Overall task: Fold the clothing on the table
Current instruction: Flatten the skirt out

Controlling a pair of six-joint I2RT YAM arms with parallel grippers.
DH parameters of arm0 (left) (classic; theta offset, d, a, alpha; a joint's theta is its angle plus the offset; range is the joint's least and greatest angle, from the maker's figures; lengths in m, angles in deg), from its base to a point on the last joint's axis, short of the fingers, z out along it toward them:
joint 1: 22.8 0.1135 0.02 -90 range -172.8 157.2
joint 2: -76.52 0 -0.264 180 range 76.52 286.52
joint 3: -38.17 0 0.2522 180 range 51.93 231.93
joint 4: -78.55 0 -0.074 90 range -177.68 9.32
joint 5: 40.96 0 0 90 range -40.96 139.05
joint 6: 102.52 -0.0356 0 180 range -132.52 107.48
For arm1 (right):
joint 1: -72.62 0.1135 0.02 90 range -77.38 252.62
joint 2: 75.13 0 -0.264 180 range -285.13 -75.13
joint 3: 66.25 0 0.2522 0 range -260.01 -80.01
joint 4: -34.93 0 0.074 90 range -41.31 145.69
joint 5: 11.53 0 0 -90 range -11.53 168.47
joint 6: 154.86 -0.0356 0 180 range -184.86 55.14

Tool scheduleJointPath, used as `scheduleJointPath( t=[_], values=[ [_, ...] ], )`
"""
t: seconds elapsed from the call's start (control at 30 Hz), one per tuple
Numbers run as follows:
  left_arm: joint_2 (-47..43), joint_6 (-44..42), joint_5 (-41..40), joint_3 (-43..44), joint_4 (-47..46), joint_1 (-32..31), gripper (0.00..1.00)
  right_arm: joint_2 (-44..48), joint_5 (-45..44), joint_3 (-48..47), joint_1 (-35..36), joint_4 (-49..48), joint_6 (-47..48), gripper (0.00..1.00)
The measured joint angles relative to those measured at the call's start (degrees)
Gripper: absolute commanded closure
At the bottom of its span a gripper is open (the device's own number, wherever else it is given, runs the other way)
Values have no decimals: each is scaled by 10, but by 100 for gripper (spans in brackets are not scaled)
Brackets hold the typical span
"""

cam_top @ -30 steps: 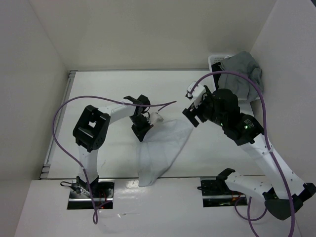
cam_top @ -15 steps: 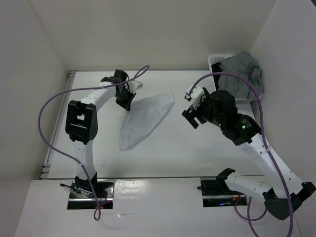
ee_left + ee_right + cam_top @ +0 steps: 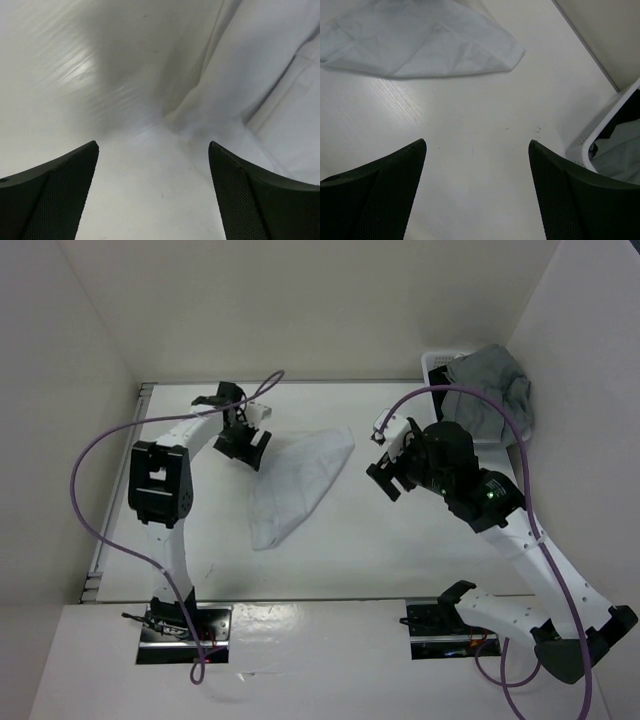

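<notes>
From above, the left gripper (image 3: pixel 249 450) has let go since half a second ago: then it was closed on the far left edge of the clothing (image 3: pixel 296 480), now its jaws are apart and hold nothing. It has stayed over that same edge. The clothing has settled flat on the table (image 3: pixel 430 550), left of the middle. Its long axis runs diagonally, with the wide rounded end pointing far and right and the narrow end pointing near and left. The right gripper (image 3: pixel 384 478) has not moved; it hangs to the right of the clothing, well apart from it, jaws apart and empty.

In the left wrist view, which is blurred, both fingers (image 3: pixel 55 195) stand wide, and folded white fabric fills the upper right.

In the right wrist view the fingers (image 3: pixel 375 185) are also wide over bare table, the clothing lies at the far left, and the basket (image 3: pixel 607 132) shows at the right edge.
</notes>
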Motion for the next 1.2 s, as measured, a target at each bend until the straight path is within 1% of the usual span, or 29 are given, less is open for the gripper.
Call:
scheduleJointPath(
  t=[0.07,0.13,0.2,0.23,0.37,0.4,0.5,0.6,0.73,0.87,1.0,1.1,1.13,1.2],
  values=[
    [-33,-6,3,-1,9,13,2,-7,5,0,0,0,0,13],
    [-92,-24,2,-21,8,26,2,-18,9,0,0,0,-1,13],
    [-182,-47,2,-63,8,30,7,-28,9,0,0,-2,-4,13],
    [-232,-61,1,-90,7,27,12,-31,8,0,0,-4,-6,13],
    [-410,-118,7,-179,33,1,23,-28,6,9,0,-19,-13,13],
    [-442,-133,11,-196,45,-5,29,-28,5,11,0,-24,-15,13],
    [-510,-183,22,-243,84,-17,35,-30,5,13,-5,-33,-22,13],
    [-523,-217,30,-267,128,-27,35,-40,3,13,-17,-43,-30,13],
    [-522,-244,32,-288,162,-56,35,-65,-1,13,-38,-47,-43,13],
    [-519,-255,27,-316,168,-104,38,-79,0,10,-51,-48,-54,13],
    [-494,-237,21,-351,148,-131,38,-110,-1,-14,-58,-49,-68,13],
    [-464,-209,12,-355,130,-118,37,-166,0,-47,-60,-49,-78,16],
    [-458,-201,14,-349,127,-103,31,-192,0,-60,-59,-49,-82,17],
    [-453,-178,17,-327,120,-56,26,-250,-15,-83,-48,-55,-88,17]
  ],
)
